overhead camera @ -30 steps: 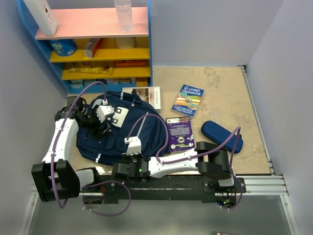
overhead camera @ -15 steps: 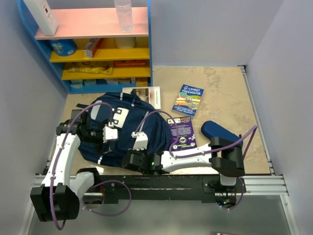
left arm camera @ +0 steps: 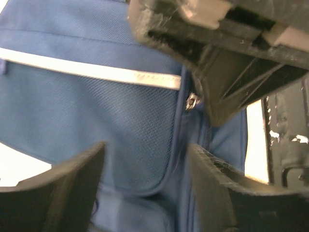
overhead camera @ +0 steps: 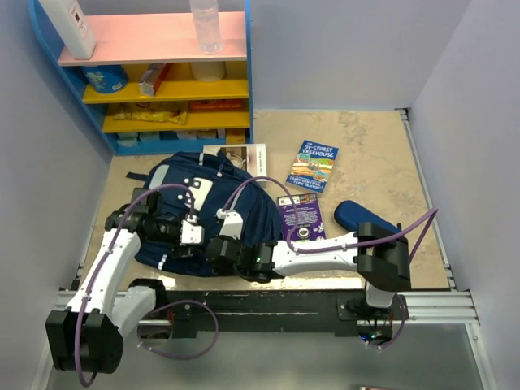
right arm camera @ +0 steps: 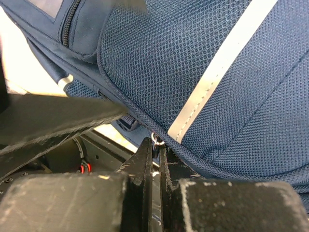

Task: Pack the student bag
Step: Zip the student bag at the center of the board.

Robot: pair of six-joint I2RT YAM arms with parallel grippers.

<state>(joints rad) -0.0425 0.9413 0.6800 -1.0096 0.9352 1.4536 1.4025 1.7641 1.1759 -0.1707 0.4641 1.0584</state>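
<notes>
The navy student bag (overhead camera: 236, 199) lies flat at the left of the table, grey stripes showing. My right gripper (right arm camera: 154, 147) is shut on a small metal zipper pull (right arm camera: 155, 139) at the bag's near edge, just under a grey stripe (right arm camera: 217, 77); in the top view it sits at the bag's front edge (overhead camera: 218, 246). My left gripper (left arm camera: 145, 162) is open, its jaws spread over the bag's front pocket fabric (left arm camera: 120, 121), right beside the right gripper. In the top view the left gripper (overhead camera: 188, 231) hovers over the bag's near left part.
A blue shelf unit (overhead camera: 162, 89) with snacks and a bottle (overhead camera: 205, 24) stands at the back left. A white book (overhead camera: 258, 158) lies behind the bag; two books (overhead camera: 313, 165) (overhead camera: 299, 218) and a navy pencil case (overhead camera: 353, 213) lie to its right. Walls close both sides.
My left gripper has moved from the bag's white patch toward the near edge. My right arm has swung its elbow right, and its gripper has shifted a little along the bag's front edge.
</notes>
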